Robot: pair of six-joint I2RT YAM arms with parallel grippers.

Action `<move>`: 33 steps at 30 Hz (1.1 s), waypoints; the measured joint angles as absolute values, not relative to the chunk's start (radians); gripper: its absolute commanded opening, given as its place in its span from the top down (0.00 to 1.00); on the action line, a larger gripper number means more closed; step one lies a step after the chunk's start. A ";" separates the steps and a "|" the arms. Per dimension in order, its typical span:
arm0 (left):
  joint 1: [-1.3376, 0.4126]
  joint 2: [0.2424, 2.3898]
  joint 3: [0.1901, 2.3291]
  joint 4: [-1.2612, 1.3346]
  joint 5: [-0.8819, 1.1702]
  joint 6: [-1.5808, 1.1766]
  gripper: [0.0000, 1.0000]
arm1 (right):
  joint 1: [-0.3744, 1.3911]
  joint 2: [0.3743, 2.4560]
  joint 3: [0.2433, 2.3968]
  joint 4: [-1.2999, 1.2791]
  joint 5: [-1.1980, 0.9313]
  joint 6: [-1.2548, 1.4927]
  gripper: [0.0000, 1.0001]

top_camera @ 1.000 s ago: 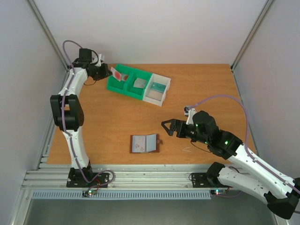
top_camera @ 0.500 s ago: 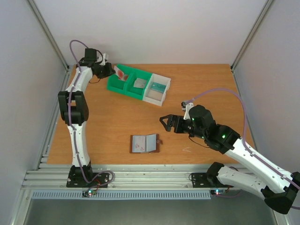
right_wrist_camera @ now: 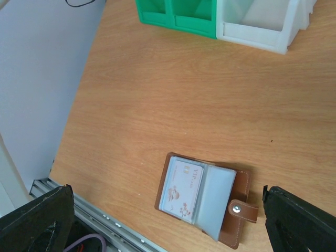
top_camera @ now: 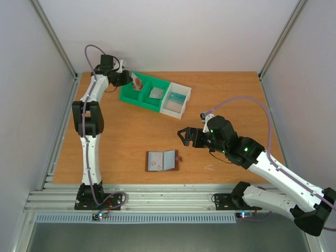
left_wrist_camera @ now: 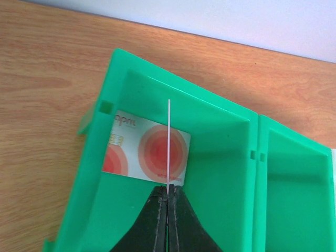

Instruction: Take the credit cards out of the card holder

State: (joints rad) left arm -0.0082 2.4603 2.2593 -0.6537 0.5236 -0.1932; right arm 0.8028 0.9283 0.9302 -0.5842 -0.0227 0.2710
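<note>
While the left gripper (left_wrist_camera: 168, 193), upper left in the top view, is pinched tight on a thin credit card (left_wrist_camera: 169, 136) seen edge-on over the green plastic bin (left_wrist_camera: 220, 173), a red-circled card (left_wrist_camera: 152, 152) lies inside. The right gripper (top_camera: 182, 138) gapes wide, empty, near the open brown leather card holder (right_wrist_camera: 216, 202) at lower centre, with one pale card (right_wrist_camera: 181, 189) still pocketed.

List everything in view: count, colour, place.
table: one, brown wood, beneath everything
green bins: two, joined, far left
white bin: one, right of them
red-circled card: one, in leftmost green bin
grey card: one, in second green bin
greenish card: one, in white bin
held card: one, edge-on, above leftmost bin
card holder: one, brown, open, near centre
pale card: one, in its left pocket
left gripper: black, shut on held card
right gripper: black, open, right of card holder
</note>
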 measured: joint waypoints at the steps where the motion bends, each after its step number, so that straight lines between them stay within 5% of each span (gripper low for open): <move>1: -0.013 2.463 2.259 -0.653 0.526 -0.193 1.00 | 0.803 0.929 0.930 -0.584 -0.022 0.271 0.01; 33: -0.036 2.540 2.296 -0.598 0.553 -0.199 0.92 | 0.803 0.970 0.949 -0.595 0.054 0.271 0.01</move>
State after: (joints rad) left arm -0.0360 2.5404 2.2955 -0.5976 0.5529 -0.1989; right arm 0.8028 0.9695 0.9493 -0.5949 0.0536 0.2710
